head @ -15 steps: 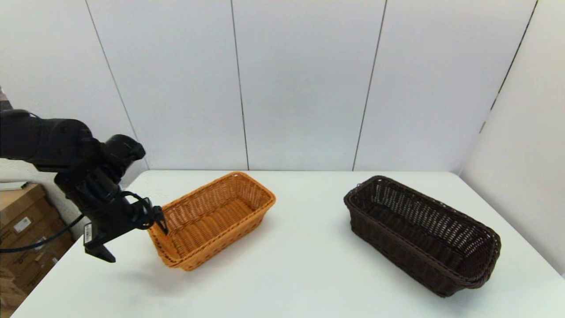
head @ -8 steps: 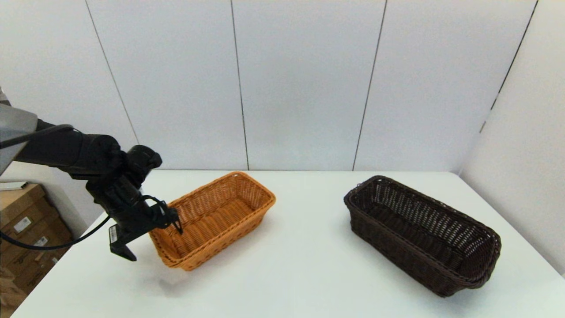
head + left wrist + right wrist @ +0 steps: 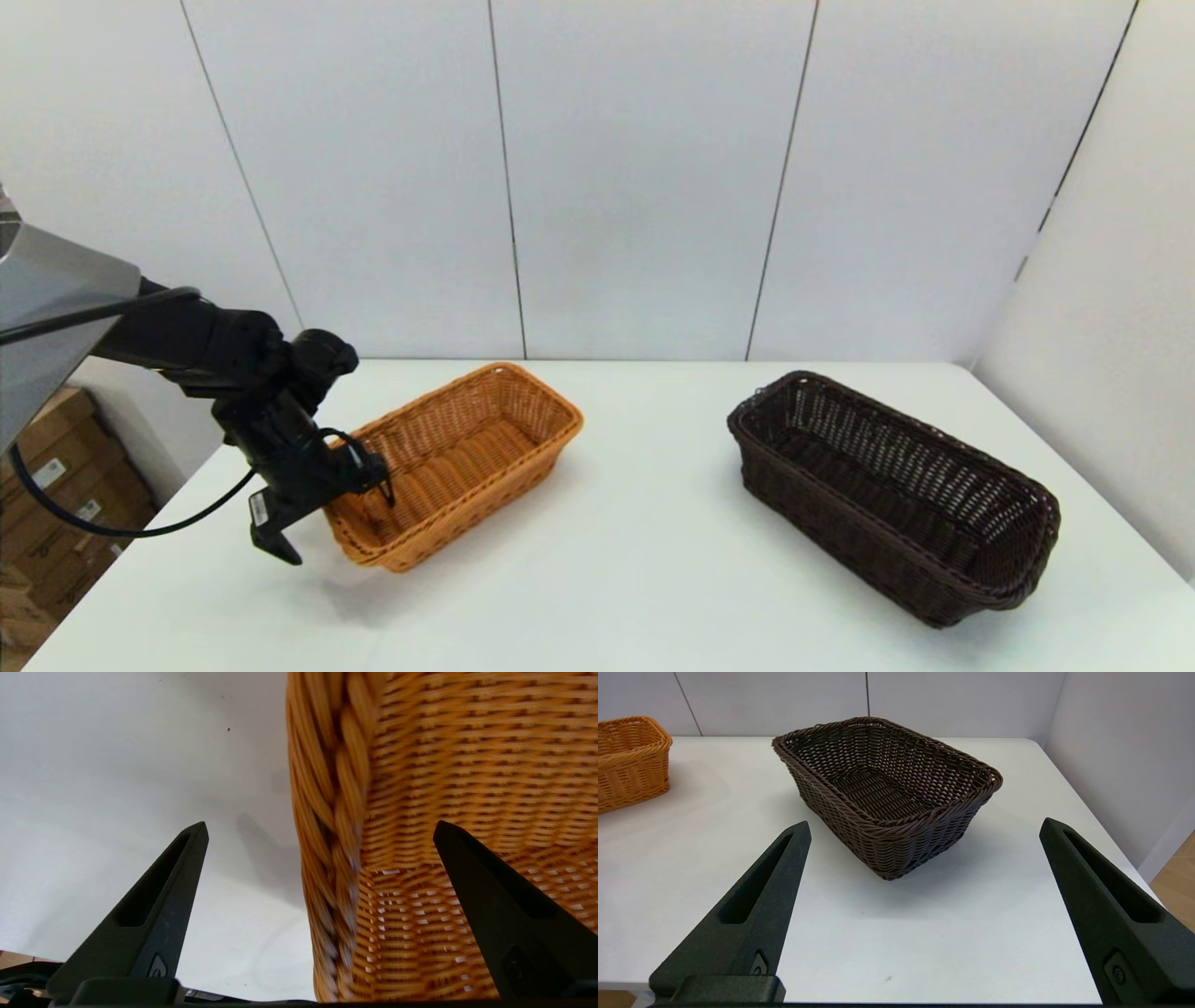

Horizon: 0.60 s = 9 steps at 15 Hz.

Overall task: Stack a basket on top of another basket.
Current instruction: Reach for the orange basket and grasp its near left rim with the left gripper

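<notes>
where the white surface (image 3: 616,579) spreads before the robot, two woven baskets sit well apart on it, neither stacked on the other. the dark brown basket (image 3: 892,495) lies on the right side, angled, its open-weave band and braided rim showing, nothing touching it. the orange-tan basket (image 3: 453,462) rests on the left side, also angled. the left gripper (image 3: 331,513) sits at that basket's near short end, spread wide and straddling the braided rim (image 3: 334,826): one finger (image 3: 495,905) is inside the basket, the other (image 3: 154,905) outside over the surface, neither pressing the weave. the right gripper (image 3: 924,830) hangs back from the dark brown basket, wide apart and holding nothing.
</notes>
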Available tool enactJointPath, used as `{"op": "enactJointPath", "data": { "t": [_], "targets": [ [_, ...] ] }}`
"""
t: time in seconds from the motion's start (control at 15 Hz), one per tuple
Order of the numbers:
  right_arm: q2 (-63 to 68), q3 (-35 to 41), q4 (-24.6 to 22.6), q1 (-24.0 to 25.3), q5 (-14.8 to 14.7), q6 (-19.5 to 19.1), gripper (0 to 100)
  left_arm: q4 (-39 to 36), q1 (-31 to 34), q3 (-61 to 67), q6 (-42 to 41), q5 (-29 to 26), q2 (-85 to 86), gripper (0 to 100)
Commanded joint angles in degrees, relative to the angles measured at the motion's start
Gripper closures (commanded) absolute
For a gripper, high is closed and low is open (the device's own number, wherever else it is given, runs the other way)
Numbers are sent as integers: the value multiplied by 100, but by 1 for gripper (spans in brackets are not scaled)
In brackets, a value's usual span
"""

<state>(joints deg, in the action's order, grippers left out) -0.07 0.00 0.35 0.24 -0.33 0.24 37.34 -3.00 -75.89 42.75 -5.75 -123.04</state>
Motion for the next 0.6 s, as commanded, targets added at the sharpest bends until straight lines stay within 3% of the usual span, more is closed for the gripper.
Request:
{"op": "enactJointPath", "data": {
  "t": [0.07, 0.6],
  "targets": [
    [-1, -9, 0, 2, -2, 2, 0, -25, 1, 12, 111, -5, -220, 0],
    [-1, 0, 0, 2, -2, 2, 0, -130, 1, 39, 172, -5, -308, 0]
  ]
}}
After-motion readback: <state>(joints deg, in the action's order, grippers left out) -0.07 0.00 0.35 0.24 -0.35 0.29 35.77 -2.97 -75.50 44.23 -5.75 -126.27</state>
